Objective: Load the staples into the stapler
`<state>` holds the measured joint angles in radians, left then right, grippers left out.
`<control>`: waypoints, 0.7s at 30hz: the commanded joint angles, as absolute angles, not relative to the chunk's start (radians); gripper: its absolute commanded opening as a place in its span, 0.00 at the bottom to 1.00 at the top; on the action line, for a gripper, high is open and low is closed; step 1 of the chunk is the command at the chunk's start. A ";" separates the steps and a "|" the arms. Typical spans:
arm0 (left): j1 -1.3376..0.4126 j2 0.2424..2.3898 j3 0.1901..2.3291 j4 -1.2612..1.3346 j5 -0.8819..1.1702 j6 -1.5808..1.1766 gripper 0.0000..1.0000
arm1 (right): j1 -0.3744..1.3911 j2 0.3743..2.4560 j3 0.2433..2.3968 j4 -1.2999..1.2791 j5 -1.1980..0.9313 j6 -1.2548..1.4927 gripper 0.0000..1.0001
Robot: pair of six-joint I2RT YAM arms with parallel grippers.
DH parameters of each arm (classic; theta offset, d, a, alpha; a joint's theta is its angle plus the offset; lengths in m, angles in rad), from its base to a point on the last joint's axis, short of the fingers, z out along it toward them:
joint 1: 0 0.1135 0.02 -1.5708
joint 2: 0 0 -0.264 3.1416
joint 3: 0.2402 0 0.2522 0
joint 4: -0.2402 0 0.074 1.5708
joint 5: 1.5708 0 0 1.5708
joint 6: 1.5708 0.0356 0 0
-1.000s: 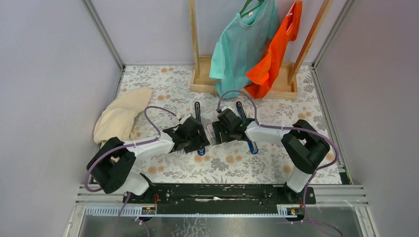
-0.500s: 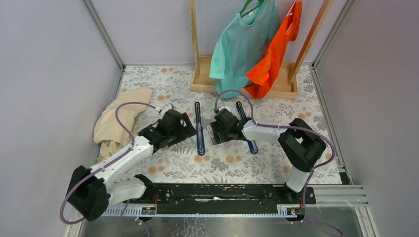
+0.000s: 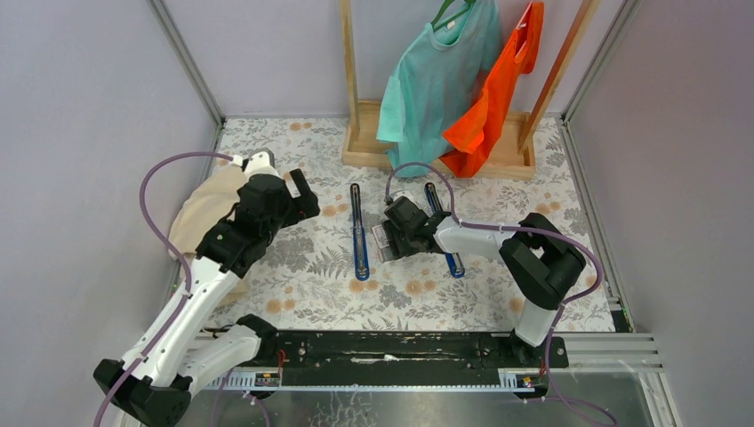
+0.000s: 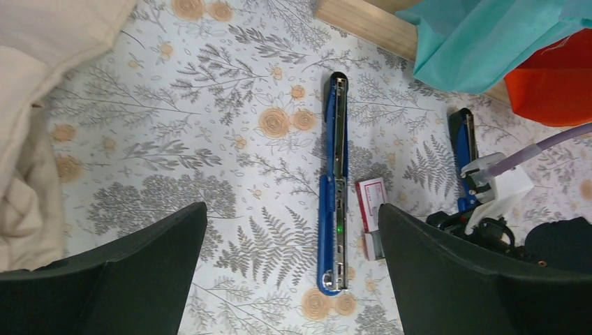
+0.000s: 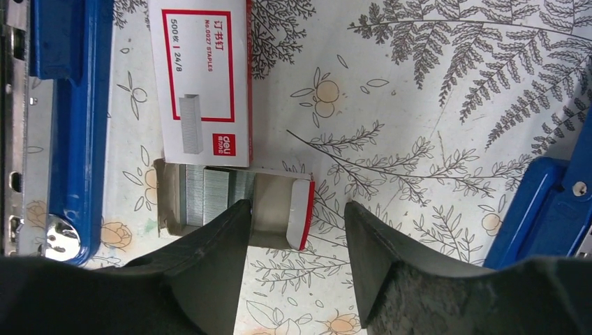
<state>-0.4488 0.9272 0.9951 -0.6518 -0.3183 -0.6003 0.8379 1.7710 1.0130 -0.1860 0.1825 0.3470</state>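
The staples (image 5: 209,195), a silvery-grey block, sit in the open tray (image 5: 279,195) of their white-and-red box (image 5: 199,84); the box lies on the flowered desk (image 5: 433,105) just beside the open blue stapler (image 5: 70,125), on the side toward the right arm. The right pincer (image 5: 294,216) is about half open over the tray's empty end; one finger is at the tray next to the staples and the other stands just clear of the red-edged flap; it has hold of nothing. The left pincer (image 4: 292,230) is spread wide and empty; it hangs above the desk, well apart from the stapler on the side away from the staples, near a beige cloth (image 3: 209,213). A second blue stapler (image 3: 442,233) lies beyond the box from the first.
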 commanded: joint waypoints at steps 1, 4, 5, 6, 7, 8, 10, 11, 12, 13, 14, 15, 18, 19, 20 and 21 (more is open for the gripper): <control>-0.442 0.888 0.967 -0.614 -0.371 -0.502 1.00 | 0.848 1.783 1.036 -0.257 0.211 0.318 0.58; -0.442 0.887 0.936 -0.597 -0.320 -0.526 1.00 | 0.847 1.777 1.038 -0.265 0.214 0.310 0.55; -0.442 0.893 0.928 -0.597 -0.298 -0.534 1.00 | 0.847 1.774 1.039 -0.269 0.217 0.309 0.54; -0.442 0.902 0.922 -0.597 -0.274 -0.543 1.00 | 0.848 1.770 1.042 -0.275 0.221 0.308 0.54; -0.442 0.911 0.913 -0.597 -0.252 -0.553 1.00 | 0.848 1.766 1.046 -0.281 0.222 0.307 0.54; -0.442 0.918 0.905 -0.597 -0.229 -0.564 1.00 | 0.847 1.759 1.051 -0.288 0.226 0.307 0.54; -0.442 0.934 0.884 -0.596 -0.186 -0.589 1.00 | 0.848 1.738 1.056 -0.298 0.227 0.312 0.56; -0.442 0.943 0.874 -0.594 -0.166 -0.604 1.00 | 0.848 1.726 1.060 -0.304 0.225 0.315 0.57; -0.442 0.950 0.865 -0.593 -0.151 -0.619 1.00 | 0.847 1.712 1.062 -0.308 0.224 0.319 0.58; -0.442 0.958 0.854 -0.588 -0.139 -0.635 1.00 | 0.849 1.698 1.066 -0.314 0.221 0.324 0.59; -0.442 0.966 0.842 -0.580 -0.123 -0.649 1.00 | 0.851 1.688 1.071 -0.317 0.218 0.328 0.60; -0.442 0.971 0.827 -0.569 -0.107 -0.661 1.00 | 0.853 1.676 1.074 -0.321 0.214 0.333 0.60; -0.442 0.990 0.788 -0.534 -0.057 -0.699 1.00 | 0.863 1.667 1.088 -0.327 0.207 0.349 0.59; -0.442 0.997 0.777 -0.522 -0.041 -0.710 1.00 | 0.867 1.667 1.094 -0.327 0.205 0.356 0.59; -0.442 1.003 0.767 -0.510 -0.024 -0.718 1.00 | 0.870 1.667 1.098 -0.329 0.204 0.361 0.59; -0.442 1.014 0.757 -0.502 -0.009 -0.726 1.00 | 0.875 1.667 1.104 -0.332 0.205 0.367 0.58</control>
<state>-0.4484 0.9936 0.7914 -0.6037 -0.1028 -0.6659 0.8501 1.7061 1.0447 -0.3161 0.1974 0.3382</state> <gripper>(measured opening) 0.998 0.590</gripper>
